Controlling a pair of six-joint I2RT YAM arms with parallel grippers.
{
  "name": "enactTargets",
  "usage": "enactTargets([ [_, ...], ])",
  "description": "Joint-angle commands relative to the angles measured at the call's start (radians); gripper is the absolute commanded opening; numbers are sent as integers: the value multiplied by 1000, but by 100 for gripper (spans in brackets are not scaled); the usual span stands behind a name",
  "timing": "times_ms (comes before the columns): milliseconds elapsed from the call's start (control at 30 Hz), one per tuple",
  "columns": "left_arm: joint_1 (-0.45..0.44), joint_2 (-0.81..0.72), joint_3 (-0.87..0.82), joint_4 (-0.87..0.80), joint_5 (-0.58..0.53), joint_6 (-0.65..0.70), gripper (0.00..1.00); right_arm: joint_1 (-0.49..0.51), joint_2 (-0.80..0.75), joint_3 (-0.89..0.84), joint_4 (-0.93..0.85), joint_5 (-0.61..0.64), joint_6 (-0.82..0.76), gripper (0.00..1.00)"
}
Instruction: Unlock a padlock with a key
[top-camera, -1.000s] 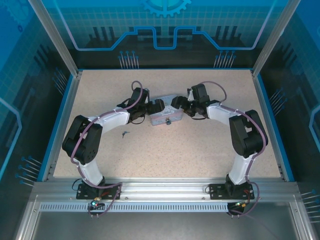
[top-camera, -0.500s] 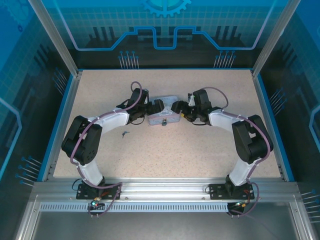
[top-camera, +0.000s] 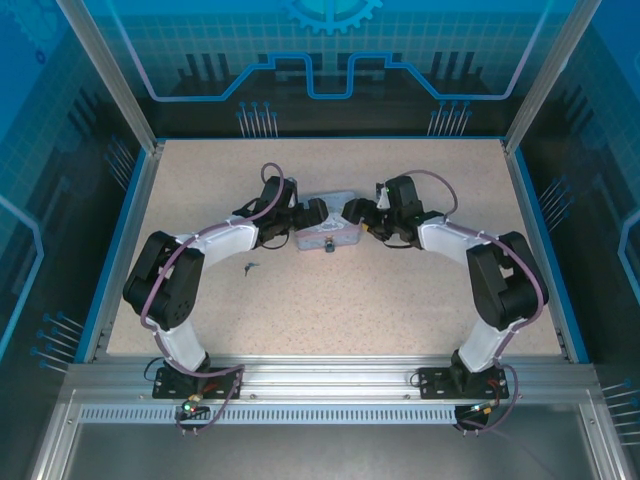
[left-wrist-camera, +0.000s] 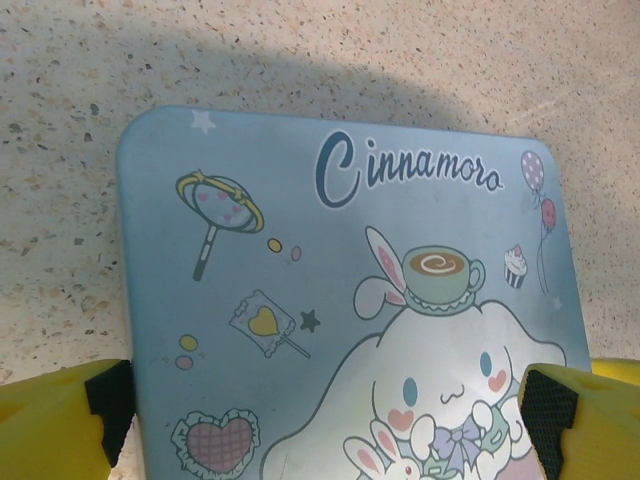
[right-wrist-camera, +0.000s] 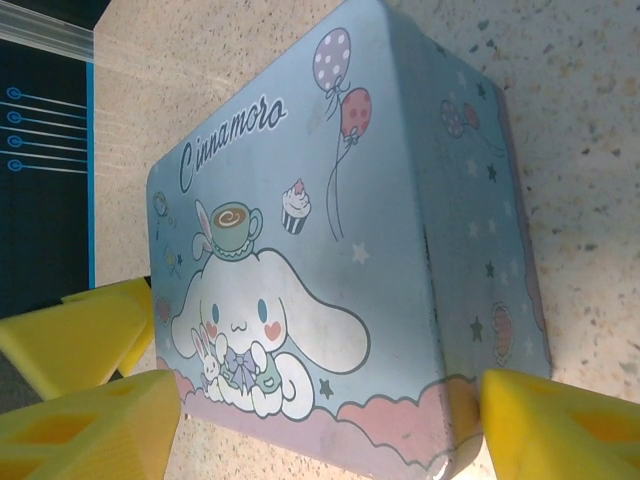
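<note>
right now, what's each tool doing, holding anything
left tool: open, fingers either side of the tin box
right tool: around the tin box's end, grip cannot be told

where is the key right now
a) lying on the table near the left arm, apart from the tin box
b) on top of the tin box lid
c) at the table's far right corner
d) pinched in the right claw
a: in the top view the key shows as a small dark sliver lying on the table, just in front of the left arm and well apart from the tin box.
</note>
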Motion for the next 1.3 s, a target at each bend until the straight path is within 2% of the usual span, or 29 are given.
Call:
enactTargets([
  [0, -4, -4, 21, 25, 41, -5, 99, 6, 37, 30, 28, -25, -2, 78],
  [333, -7, -15, 8, 37, 62, -8, 99, 43, -27, -87, 133, -61, 38, 77],
  [633, -32, -41, -28, 71, 69, -35, 99, 59, -114, -191, 137, -27, 34, 77],
  [700, -33, -42, -36, 81, 64, -49, 99, 55, -129, -199, 104, 15, 23, 80],
  [867, -30, -43, -25, 63, 18, -68, 99, 33, -192, -190, -61, 233, -4, 100],
  [1033, -10, -84, -30, 28, -44, -70, 99, 0, -284, -190, -114, 307, -91, 100],
  [1167, 31, -171, -64, -15, -89, -61, 99, -43, -336, -117, -298, 388, -77, 100],
  [1267, 67, -251, -88, -91, -126, -40, 99, -73, -372, -125, -309, 348, -92, 100],
])
